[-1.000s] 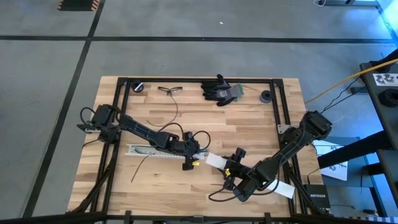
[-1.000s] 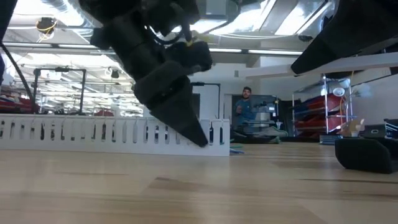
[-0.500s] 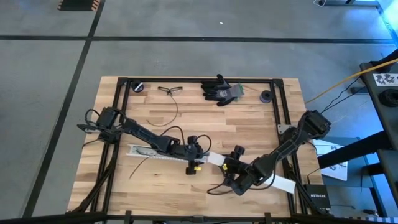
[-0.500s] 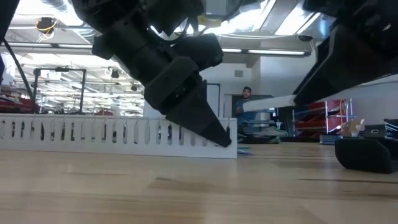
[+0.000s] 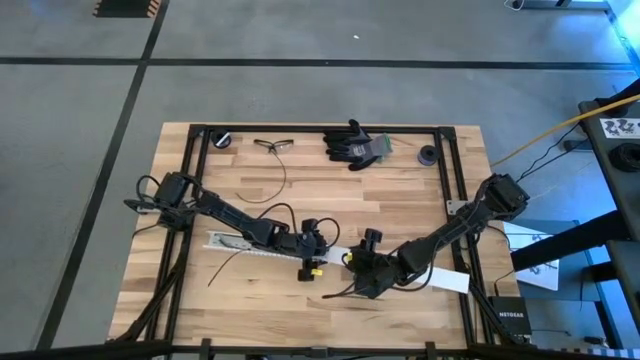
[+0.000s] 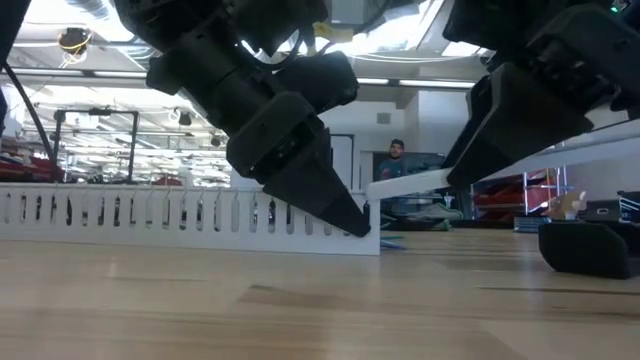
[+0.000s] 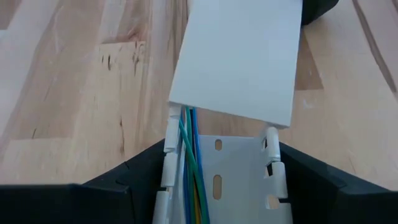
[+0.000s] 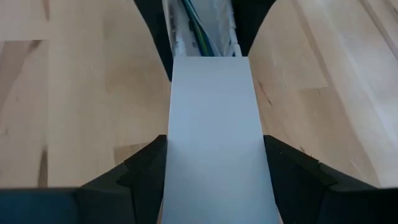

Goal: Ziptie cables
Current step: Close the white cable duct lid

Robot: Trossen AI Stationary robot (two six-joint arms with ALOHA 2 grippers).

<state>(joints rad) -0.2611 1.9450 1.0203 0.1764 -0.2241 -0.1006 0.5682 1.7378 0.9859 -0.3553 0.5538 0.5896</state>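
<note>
A white slotted duct (image 5: pixel 250 247) lies on the table with blue, green and pale cables (image 7: pixel 189 162) running along its channel. My left gripper (image 7: pixel 221 155) is shut on the duct's right end (image 6: pixel 365 218). My right gripper (image 8: pixel 214 146) is shut on a flat white cover strip (image 8: pixel 211 124), whose leading end (image 7: pixel 236 68) hovers just over the duct's end. A thin black ziptie (image 5: pixel 224 268) lies flat near the duct's left part. Another thin black strip (image 5: pixel 280 172) lies farther back. My left gripper pinches the duct's two side walls (image 7: pixel 168 155) between its fingers, close to the duct's right end. The fingers slant down from the table's left and lie along the duct, whose base rests on the table. My right gripper pinches the cover strip by its two long edges (image 8: pixel 177 162), the fingers lying along it, slanting down from the right. The strip is lifted clear and tilted, its leading end (image 6: pixel 385 185) lowest, by the duct's end, and its far end (image 5: pixel 448 281) trailing right.
A black glove (image 5: pixel 355 145), safety glasses (image 5: pixel 272 145) and two small black round parts (image 5: pixel 222 139) (image 5: pixel 428 154) lie along the far edge. Black frame rails (image 5: pixel 448 180) border the wooden top. A person (image 6: pixel 397 175) stands in the room behind.
My right gripper has moved toward the table's left and slightly down with the cover strip, turning as it went. The strip's leading end now reaches the duct's right end, where my left gripper stays.
</note>
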